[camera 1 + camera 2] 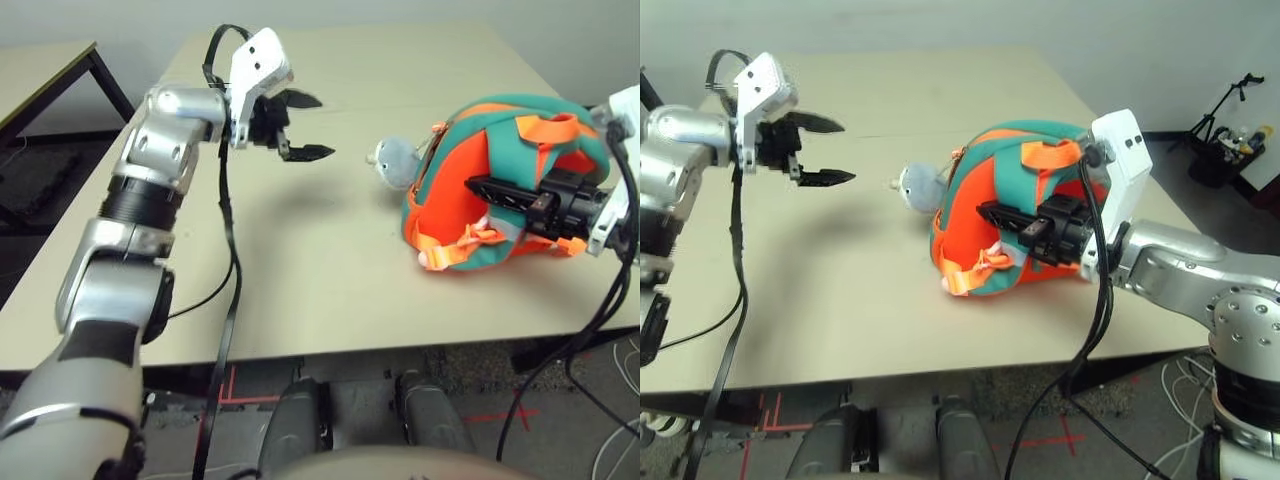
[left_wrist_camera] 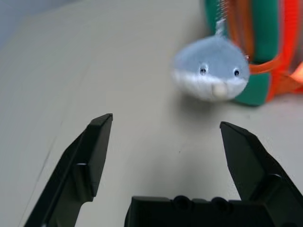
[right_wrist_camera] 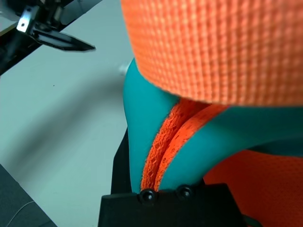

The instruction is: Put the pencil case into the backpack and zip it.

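Orange and teal, the one backpack lies on the right side of the beige counter, its single grey-white plush fish resting at its left. The right pincer is clamped on the backpack's fabric. The left pincer hovers to the left, apart, both fingers spread wide.

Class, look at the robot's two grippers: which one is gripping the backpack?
The right gripper: it is clamped on the orange and teal backpack. The left gripper hangs open above the table, holding nothing.
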Available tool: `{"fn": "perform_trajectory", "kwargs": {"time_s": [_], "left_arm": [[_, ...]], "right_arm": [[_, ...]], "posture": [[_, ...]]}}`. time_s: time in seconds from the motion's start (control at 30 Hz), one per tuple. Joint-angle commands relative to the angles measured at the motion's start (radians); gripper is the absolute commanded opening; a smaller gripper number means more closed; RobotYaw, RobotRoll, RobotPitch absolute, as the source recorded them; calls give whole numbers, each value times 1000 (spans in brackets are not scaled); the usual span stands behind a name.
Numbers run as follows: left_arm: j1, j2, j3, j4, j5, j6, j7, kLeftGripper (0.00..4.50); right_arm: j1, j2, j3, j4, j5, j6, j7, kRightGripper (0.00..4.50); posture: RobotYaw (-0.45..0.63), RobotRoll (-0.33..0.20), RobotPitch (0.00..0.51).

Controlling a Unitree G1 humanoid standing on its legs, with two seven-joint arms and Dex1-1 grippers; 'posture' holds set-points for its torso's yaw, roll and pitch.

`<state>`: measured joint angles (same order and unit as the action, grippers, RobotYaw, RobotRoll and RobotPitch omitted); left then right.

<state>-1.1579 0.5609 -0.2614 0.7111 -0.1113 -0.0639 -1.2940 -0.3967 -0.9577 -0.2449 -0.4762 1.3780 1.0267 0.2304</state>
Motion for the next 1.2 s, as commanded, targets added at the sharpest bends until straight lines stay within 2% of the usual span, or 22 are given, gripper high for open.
{"fn": "perform_trajectory", "kwargs": {"time_s": [0.03,0.13,0.3,0.83,1.2], "left_arm": [[-77,-27,-64,176,121,-297,-55,4500],[-131,-56,-120,316,220,-535,-55,4500],[-185,-102,-140,470,305,-715,-24,4500],[-260,-185,-142,595,457,-766,204,4500],[-264,-235,-132,609,490,-791,226,4500]], "right_arm": [[-13,9,21,-24,3,14,19,151],[-10,18,19,-33,7,14,9,151],[1,29,13,-53,18,16,-9,151],[27,38,0,-96,65,8,-79,151],[46,37,-11,-116,92,-4,-120,151]], "posture": [[-115,0,33],[-136,0,34],[-165,0,35],[-229,0,43],[-261,0,54]]}}
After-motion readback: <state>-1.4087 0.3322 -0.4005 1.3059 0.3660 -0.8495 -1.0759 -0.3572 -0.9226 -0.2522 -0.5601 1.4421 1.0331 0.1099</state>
